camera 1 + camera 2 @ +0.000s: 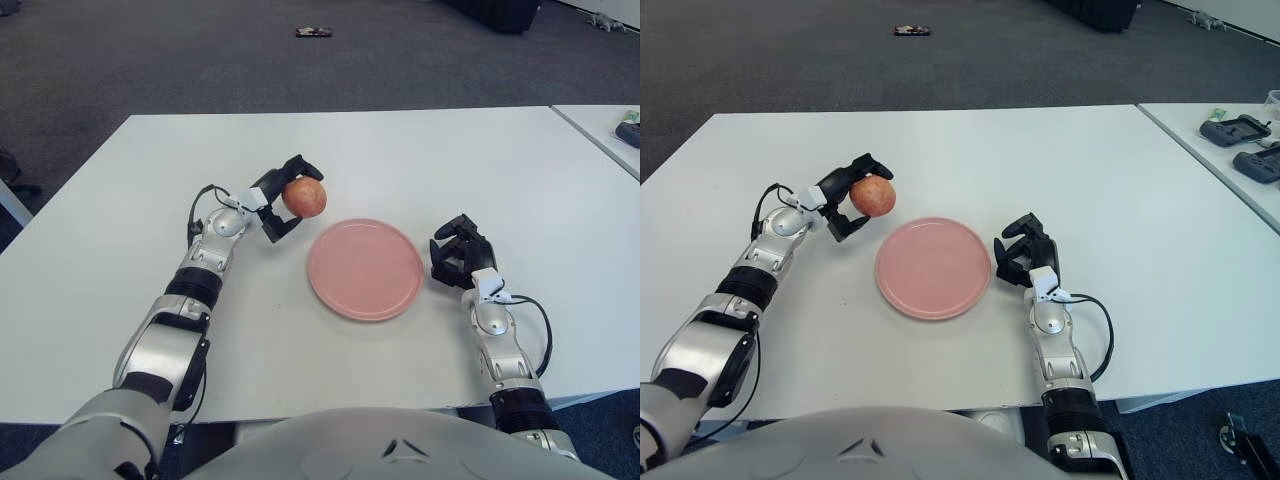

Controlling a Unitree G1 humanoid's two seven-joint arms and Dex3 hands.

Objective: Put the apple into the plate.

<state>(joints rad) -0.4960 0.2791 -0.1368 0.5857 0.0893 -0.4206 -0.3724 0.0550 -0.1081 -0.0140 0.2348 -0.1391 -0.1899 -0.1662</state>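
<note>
Apple (304,197) first: red and orange, it is sitting in the grasp of the left hand (282,195), whose dark fingers (300,165) are curling over its top and under its lower left side. The fruit is showing just beyond the upper left edge of the pink plate (365,268), not over the plate's middle; it is raised clear of the white table (420,160). The left forearm, silver with black bands and a looping black cable, is stretching from the lower left corner toward the plate.

Moving rightward, the round pink plate is lying flat on the table near the front middle, with nothing on it.

Further right, the right hand (458,252) is showing just beside the plate's right rim, its black fingers curled inward and gripping nothing. Its forearm is running down toward the table's front edge, with a black cable looping at the wrist.

At the far right, a second white table (1230,140) is carrying dark handheld controllers (1238,129). Beyond the tables, grey carpet is spreading back, with a small dark object (313,32) lying on it.
</note>
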